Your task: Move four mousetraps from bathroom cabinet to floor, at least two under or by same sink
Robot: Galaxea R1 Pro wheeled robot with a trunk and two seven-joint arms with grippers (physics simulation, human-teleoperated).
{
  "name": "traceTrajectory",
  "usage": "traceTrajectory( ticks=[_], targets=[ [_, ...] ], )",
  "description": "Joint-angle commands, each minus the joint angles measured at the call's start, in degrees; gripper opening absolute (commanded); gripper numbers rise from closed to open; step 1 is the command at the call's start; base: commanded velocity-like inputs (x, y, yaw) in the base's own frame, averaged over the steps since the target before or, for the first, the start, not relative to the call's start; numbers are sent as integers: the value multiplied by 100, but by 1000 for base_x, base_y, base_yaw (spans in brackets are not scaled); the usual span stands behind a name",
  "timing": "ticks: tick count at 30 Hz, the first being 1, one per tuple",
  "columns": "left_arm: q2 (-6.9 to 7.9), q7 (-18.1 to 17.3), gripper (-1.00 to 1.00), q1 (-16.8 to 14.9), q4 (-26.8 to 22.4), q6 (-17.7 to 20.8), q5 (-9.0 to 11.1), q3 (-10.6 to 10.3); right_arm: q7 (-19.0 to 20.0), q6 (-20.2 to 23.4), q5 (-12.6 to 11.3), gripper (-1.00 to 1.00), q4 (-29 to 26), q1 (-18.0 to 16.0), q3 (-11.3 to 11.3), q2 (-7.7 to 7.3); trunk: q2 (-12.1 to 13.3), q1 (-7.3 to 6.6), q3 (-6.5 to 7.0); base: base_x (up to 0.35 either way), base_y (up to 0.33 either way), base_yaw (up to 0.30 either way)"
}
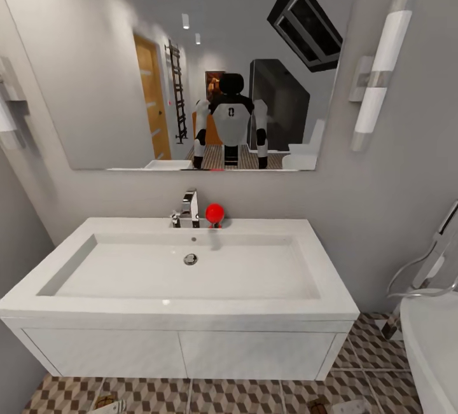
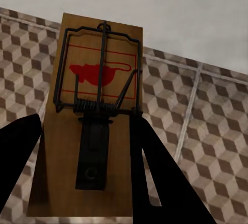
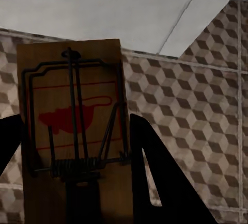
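Note:
My left gripper (image 2: 85,121) is shut on a mousetrap (image 2: 98,53), a tan board with dark wire and a red mouse print. It is held between the black fingers (image 2: 155,182) over the cube-patterned bathroom floor (image 2: 206,131). My right gripper (image 3: 75,118) is shut on a second mousetrap (image 3: 67,79) over the same floor (image 3: 206,105). In the head view, the white bathroom sink (image 1: 191,274) on its vanity (image 1: 191,353) is straight ahead. Tan bits of the traps (image 1: 105,403) (image 1: 318,406) peek in at the bottom edge, in front of the vanity. The cabinet is in view.
A chrome faucet (image 1: 189,207) and a small red object (image 1: 214,213) stand at the back of the basin. A large mirror (image 1: 95,70) above reflects the robot. A white bathtub (image 1: 432,350) with a chrome hose fitting (image 1: 420,274) crowds the right side.

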Motion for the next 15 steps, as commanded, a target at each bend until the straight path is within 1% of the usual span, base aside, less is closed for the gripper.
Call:
traceTrajectory(
  ticks=[1,3,5,7,11,15],
  targets=[
    [-1,4,-100,-4,8,-13,27,-47,385,-38,-80,-100,21,-7,38,-6,-46,23,-25,0,0,0],
    [0,4,-100,-4,8,-13,27,-44,763,-43,-84,-100,25,-9,28,-27,-127,67,-61,0,0,0],
    [0,4,-100,-4,8,-14,27,-44,866,-41,-92,-100,27,-9,18,-32,-207,111,-97,0,0,0],
    [0,4,-100,-4,8,-17,27,-44,651,-36,-97,-100,28,-9,13,-31,-287,155,-133,0,0,0],
    [0,4,-100,-4,8,-21,27,-43,-183,-26,-91,-100,23,-6,18,-4,-447,243,-205,0,0,0],
    [-4,4,-100,-4,8,-25,29,-46,-350,-30,-94,-100,20,-8,14,2,-608,331,-277,0,0,0]
  ],
)
